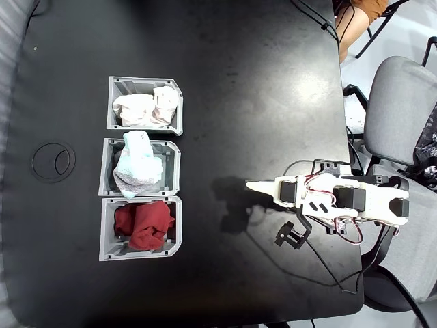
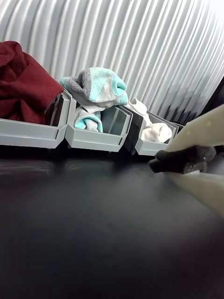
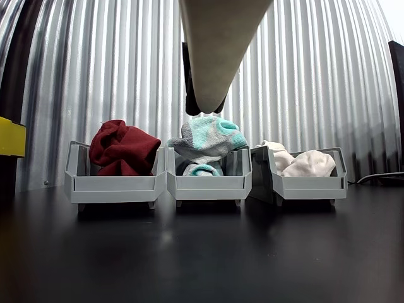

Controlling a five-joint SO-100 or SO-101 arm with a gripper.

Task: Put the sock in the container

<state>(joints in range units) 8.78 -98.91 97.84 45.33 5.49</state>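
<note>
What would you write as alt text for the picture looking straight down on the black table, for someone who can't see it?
Three grey bins stand in a column on a black table: the container at top holds the cream-white sock, the middle bin a pale blue-and-grey sock, the bottom bin a dark red cloth. The white robot arm lies to the right, its claw empty and well clear of them.

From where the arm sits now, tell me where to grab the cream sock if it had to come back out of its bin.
Grip the raised lump of the sock nearest the cut corner, coming straight down from above. The container walls close off its sides, and in the other view the fabric bulges above the rim, so a top pinch looks likeliest to hold.
</note>
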